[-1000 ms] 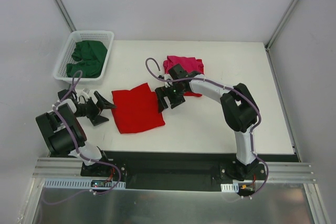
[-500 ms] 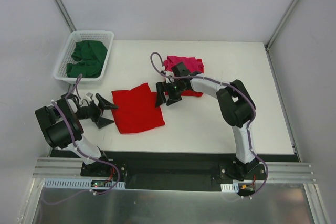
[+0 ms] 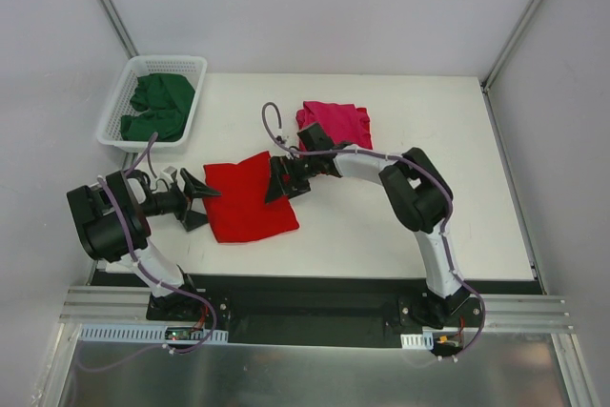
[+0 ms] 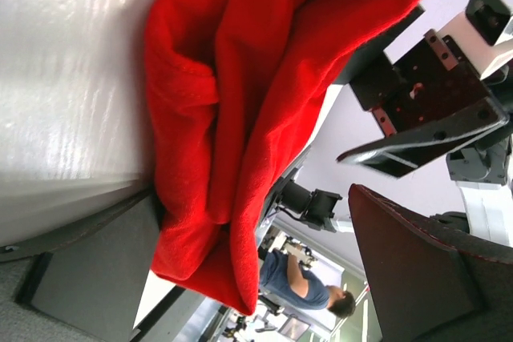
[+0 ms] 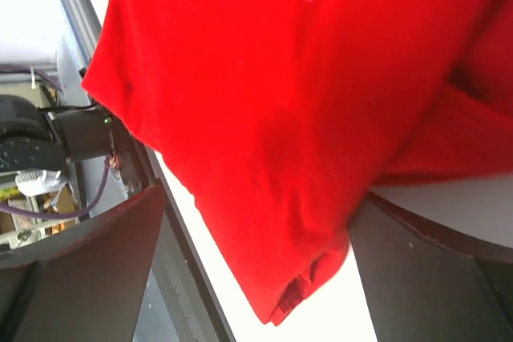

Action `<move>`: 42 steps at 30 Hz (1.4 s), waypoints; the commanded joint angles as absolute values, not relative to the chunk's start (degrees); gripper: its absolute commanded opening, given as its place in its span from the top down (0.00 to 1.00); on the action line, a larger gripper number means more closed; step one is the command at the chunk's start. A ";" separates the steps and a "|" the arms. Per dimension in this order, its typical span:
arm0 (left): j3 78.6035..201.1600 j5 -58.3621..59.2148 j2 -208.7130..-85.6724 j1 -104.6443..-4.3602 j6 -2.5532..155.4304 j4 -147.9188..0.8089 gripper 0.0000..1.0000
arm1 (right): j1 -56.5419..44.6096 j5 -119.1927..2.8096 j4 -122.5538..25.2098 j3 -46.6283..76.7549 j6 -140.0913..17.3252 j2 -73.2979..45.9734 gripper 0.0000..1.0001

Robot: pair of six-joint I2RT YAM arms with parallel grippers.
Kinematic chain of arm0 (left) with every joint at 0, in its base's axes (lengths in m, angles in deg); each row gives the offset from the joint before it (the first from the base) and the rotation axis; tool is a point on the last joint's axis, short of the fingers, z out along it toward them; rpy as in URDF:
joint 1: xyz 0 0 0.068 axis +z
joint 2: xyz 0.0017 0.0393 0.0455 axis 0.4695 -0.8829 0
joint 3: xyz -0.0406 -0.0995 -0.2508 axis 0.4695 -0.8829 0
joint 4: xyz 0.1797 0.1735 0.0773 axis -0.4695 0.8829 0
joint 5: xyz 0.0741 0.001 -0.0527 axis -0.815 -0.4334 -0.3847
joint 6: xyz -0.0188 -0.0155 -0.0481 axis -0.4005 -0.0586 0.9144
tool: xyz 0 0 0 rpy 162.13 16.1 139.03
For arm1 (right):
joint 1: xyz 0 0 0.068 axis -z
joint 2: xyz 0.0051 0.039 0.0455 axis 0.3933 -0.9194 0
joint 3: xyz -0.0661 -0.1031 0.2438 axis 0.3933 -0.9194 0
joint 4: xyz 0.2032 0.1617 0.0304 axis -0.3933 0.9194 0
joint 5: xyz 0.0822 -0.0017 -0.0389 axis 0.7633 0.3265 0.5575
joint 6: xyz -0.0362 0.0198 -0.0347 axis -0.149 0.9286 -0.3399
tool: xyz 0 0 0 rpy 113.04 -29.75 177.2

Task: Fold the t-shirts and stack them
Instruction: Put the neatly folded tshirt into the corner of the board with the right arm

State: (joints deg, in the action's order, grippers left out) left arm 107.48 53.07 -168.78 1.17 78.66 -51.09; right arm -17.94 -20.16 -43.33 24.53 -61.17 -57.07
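While both my pairs gape wide and hold nothing, the red t-shirt [image 3: 250, 199] lies folded on the worktop [image 3: 400, 212] between them: left fingers [image 3: 203, 205] at its 9 o'clock edge, right fingers [image 3: 276, 181] at 2 o'clock, equally near; its length runs roughly 12 to 6.

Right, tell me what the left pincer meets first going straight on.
The red t-shirt: its edge lies directly ahead of the left pincer, apparently just inside its open jaws, though depth is hard to judge.
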 commanded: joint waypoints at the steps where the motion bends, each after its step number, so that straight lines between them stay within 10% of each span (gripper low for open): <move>1: 106.74 49.73 -170.67 0.56 76.38 -52.29 0.01 | -19.20 -24.22 -42.60 22.14 -61.25 -55.99 0.04; 13: 106.56 50.88 -170.40 -0.40 74.62 -52.29 0.01 | -17.71 -43.06 -31.60 17.66 -67.85 -46.32 0.04; 35: 109.11 50.88 -174.18 -4.54 73.30 -52.38 0.01 | -18.15 -33.40 -43.55 13.88 -63.54 -54.40 0.08; 42: 109.11 49.39 -174.09 -5.15 73.30 -52.12 0.28 | -18.85 -35.24 -43.55 12.12 -63.45 -53.08 0.27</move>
State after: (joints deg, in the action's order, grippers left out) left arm 110.08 55.50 -172.73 -4.34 75.54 -52.10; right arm -17.72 -31.22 -48.54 15.24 -63.29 -50.64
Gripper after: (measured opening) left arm 0.779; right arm 0.774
